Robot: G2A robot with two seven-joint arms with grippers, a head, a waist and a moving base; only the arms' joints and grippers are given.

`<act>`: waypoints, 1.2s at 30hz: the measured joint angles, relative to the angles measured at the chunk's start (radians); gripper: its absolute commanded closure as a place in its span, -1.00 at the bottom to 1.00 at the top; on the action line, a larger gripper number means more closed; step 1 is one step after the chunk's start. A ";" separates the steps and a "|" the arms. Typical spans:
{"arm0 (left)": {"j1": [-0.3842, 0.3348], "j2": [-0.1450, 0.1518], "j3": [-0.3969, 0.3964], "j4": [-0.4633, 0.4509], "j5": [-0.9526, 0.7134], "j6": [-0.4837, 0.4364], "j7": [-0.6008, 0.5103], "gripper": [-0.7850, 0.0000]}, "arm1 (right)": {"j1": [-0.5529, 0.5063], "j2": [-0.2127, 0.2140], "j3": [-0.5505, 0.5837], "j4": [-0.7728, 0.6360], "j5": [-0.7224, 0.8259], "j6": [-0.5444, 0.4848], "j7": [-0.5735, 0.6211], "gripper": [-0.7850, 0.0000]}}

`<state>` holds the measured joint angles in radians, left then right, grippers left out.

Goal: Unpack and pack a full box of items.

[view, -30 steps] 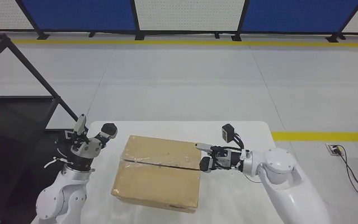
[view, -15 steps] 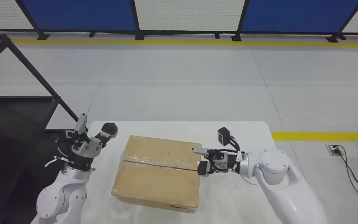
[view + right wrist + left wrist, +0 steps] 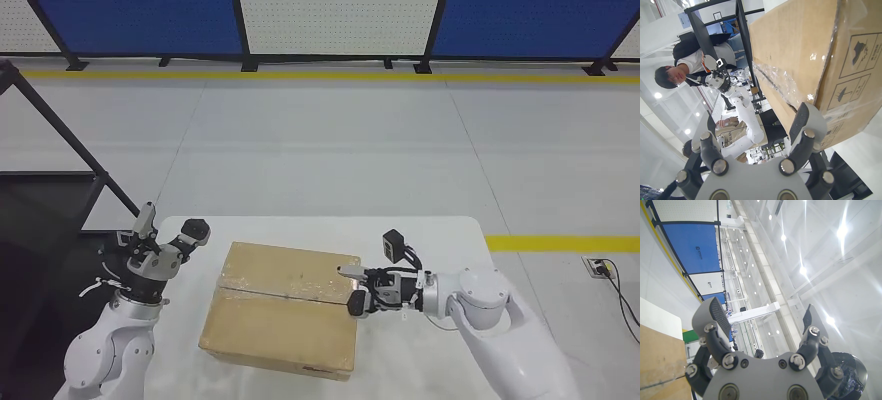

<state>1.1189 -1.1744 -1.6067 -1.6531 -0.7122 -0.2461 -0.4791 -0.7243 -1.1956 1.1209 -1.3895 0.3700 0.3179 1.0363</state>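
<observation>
One cardboard box point(image 3: 283, 308) sits in the middle of the white worktop point(image 3: 440, 235), turned slightly askew; its top flaps are closed, and clear tape point(image 3: 776, 83) runs along the seam between them and down over the end face; that end face carries printed handling symbols.

The right hand point(image 3: 350, 287) is at the box's right end, level with the top edge and close to the taped seam; its jaws are spread wide and grasp nothing. In the right wrist view the right hand point(image 3: 757, 123) has one finger point(image 3: 804, 121) right by the box point(image 3: 791, 47) where the tape folds over the edge; whether it touches the cardboard I cannot tell.

The left hand point(image 3: 170, 228) is off the box's left end, near the worktop's left edge, and is apart from the box; it points upward with its jaws released and empty. In the left wrist view the left hand point(image 3: 762, 313) faces the ceiling, with the box point(image 3: 660, 351) at the side.
</observation>
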 measured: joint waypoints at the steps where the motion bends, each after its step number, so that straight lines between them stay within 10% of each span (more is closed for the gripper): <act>1: 0.001 0.000 0.000 0.000 0.000 -0.001 -0.001 -1.00 | 0.001 0.000 -0.002 0.000 0.001 -0.001 -0.001 -1.00; 36: 0.010 -0.004 0.006 -0.003 0.010 0.022 -0.033 -1.00 | -0.085 0.026 0.050 -0.107 0.017 -0.065 -0.048 -1.00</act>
<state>1.1291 -1.1783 -1.6006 -1.6557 -0.7021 -0.2245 -0.5122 -0.8088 -1.1699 1.1709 -1.4964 0.3865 0.2528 0.9881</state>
